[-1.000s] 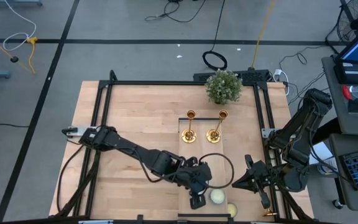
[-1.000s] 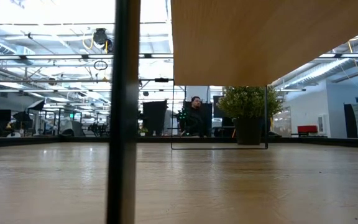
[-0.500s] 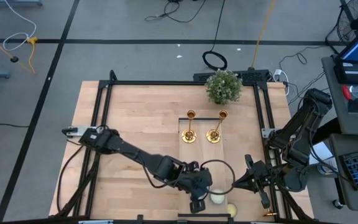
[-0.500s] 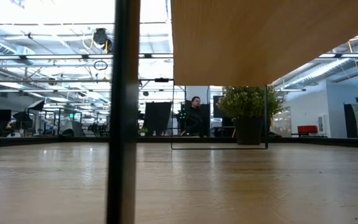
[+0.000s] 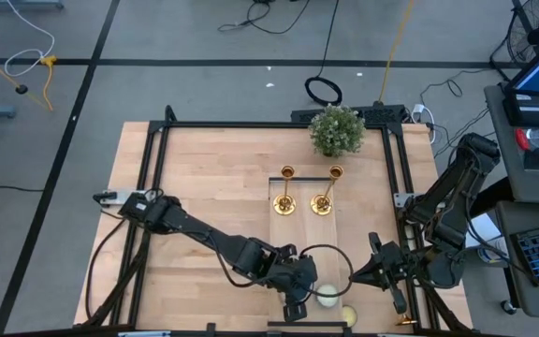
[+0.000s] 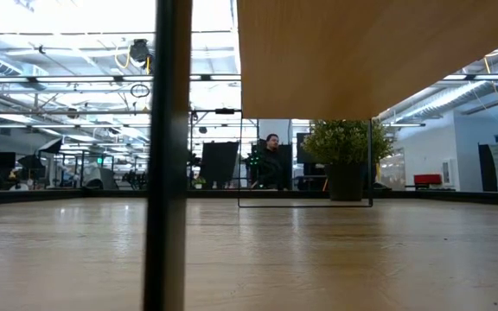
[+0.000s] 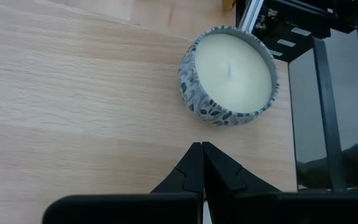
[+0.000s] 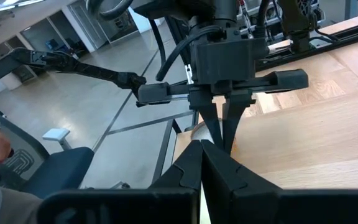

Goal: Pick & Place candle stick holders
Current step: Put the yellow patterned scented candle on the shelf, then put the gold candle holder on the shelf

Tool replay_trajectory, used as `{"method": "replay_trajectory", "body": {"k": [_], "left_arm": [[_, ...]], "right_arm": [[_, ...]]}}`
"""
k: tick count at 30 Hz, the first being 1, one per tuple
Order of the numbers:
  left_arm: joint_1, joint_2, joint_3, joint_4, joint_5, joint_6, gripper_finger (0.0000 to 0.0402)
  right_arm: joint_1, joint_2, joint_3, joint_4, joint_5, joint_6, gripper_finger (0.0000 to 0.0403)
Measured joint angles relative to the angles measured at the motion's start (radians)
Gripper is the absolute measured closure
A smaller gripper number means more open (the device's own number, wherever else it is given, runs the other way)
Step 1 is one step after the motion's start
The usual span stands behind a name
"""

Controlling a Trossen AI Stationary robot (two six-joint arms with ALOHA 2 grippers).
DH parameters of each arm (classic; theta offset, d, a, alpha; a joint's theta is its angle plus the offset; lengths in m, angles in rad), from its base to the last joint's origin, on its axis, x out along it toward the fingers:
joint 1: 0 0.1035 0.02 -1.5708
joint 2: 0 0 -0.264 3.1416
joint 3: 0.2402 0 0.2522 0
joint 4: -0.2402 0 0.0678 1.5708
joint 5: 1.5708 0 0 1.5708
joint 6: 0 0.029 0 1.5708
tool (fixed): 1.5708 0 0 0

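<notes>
Two gold candle stick holders [image 5: 285, 192] [image 5: 324, 192] stand on their round bases inside a thin dark frame [image 5: 270, 187] at the table's middle. A third seems to show in part at the near edge, by my right gripper. My left gripper [image 5: 294, 309] is shut and empty near the table's near edge, just left of a pale candle in a patterned tin [image 7: 229, 74], which also shows in the high view [image 5: 327, 298]. My right gripper [image 5: 354, 275] is shut and empty, right of the candle and pointing toward the left gripper [image 8: 221, 127].
A second pale candle [image 5: 348, 315] lies at the near edge. A potted plant [image 5: 336, 130] stands at the far edge behind the frame. A black cable loop [image 5: 326, 251] arcs above the candles. A person [image 6: 271, 161] sits far behind the table.
My left gripper has gone a little toward the table's near edge, staying shut beside the tin candle.
</notes>
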Motion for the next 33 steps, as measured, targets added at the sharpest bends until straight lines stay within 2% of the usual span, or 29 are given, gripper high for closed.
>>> {"method": "replay_trajectory", "body": {"k": [14, 26, 33], "left_arm": [[-0.006, -0.003, 0.000, -0.012, -0.009, -0.007, 0.0401], [-0.009, -0.053, -0.001, -0.018, -0.111, -0.013, 0.0401], [-0.008, -0.075, -0.001, -0.016, -0.101, -0.040, 0.0401]], "right_arm": [[0.000, 0.000, 0.000, 0.000, 0.000, 0.015, 0.0403], [0.000, 0.000, 0.000, -0.001, 0.000, 0.015, 0.0403], [0.000, 0.000, 0.000, 0.003, 0.000, 0.019, 0.0403]]}}
